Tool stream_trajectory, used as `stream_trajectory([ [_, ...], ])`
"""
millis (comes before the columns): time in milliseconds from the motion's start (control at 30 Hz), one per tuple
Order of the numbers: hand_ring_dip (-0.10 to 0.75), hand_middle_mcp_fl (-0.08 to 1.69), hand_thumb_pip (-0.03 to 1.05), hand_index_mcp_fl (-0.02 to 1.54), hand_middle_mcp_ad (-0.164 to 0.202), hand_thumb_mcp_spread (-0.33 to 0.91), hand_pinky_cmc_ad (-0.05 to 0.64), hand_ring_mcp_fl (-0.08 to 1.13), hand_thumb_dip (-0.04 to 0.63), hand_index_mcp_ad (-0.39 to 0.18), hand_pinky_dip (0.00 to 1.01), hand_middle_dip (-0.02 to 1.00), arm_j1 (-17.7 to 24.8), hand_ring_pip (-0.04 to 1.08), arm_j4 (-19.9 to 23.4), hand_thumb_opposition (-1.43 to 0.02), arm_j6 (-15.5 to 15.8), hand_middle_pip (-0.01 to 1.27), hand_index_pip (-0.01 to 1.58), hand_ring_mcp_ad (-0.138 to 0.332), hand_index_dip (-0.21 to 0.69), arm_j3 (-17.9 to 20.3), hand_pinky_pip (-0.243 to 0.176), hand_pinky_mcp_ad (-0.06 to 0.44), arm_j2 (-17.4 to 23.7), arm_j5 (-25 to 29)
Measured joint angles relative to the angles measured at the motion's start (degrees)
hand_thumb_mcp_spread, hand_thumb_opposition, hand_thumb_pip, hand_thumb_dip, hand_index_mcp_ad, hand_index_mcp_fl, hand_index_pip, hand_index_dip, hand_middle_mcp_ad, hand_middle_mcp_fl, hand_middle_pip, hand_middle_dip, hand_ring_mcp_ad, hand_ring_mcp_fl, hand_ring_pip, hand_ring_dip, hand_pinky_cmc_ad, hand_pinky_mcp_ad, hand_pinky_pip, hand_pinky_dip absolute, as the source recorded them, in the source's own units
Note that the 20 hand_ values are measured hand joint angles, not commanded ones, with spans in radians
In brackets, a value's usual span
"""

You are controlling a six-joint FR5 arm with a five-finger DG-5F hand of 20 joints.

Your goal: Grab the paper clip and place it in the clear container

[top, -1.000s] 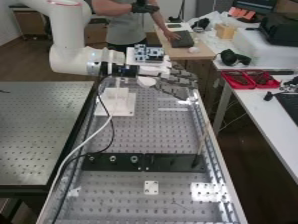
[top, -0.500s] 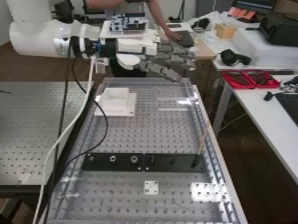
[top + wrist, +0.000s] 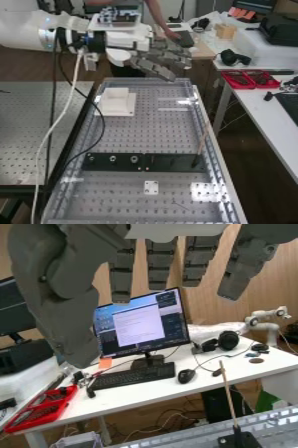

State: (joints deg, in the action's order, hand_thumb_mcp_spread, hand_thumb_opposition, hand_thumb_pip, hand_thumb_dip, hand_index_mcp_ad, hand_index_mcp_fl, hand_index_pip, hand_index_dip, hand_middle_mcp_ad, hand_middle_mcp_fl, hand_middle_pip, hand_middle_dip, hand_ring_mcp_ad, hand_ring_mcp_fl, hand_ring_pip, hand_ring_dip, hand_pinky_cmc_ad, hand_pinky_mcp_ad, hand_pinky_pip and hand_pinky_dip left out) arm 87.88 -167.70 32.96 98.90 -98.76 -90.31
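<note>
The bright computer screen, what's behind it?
Behind the screen is a brown wall, and something white pokes out past the screen's edge. What lies right behind the screen is covered.

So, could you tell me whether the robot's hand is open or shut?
Open: in the wrist view, the hand has its fingers straight and spread apart.

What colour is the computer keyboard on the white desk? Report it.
Black; the computer keyboard shows best in the wrist view.
</note>
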Motion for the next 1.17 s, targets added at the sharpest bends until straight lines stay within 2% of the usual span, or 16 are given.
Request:
stream_trajectory([
  [133,0.112,0.0,0.58,0.11,0.024,0.32,0.365,0.0,0.278,-0.141,0.38,0.19,-0.32,0.09,-0.41,-0.82,0.95,0.13,0.24,0.119,0.101,0.01,-0.093,0.274,0.74,0.24],
  [333,0.112,0.0,0.58,0.09,0.024,0.32,0.365,0.0,0.26,-0.14,0.4,0.19,-0.74,0.09,-0.49,-0.81,1.78,0.13,0.16,0.119,0.112,-0.02,-0.089,0.278,1.55,0.46],
  [600,0.112,0.0,0.58,0.09,0.024,0.32,0.365,0.0,0.253,-0.14,0.4,0.19,-1.27,0.09,-0.62,-0.77,2.62,0.13,0.13,0.113,0.113,-0.19,-0.089,0.278,2.23,0.89],
  [733,0.112,0.0,0.58,0.09,0.024,0.3,0.365,0.0,0.236,-0.14,0.39,0.19,-1.36,0.09,-0.6,-0.77,3.07,0.13,0.13,0.126,0.113,-0.28,-0.093,0.29,2.56,1.04],
  [1167,0.112,0.0,0.57,0.09,0.026,0.29,0.363,0.0,0.206,-0.14,0.42,0.19,-1.25,0.09,-0.04,-0.76,2.78,0.13,0.13,0.126,0.113,0.15,-0.093,0.29,3.15,2.38],
])
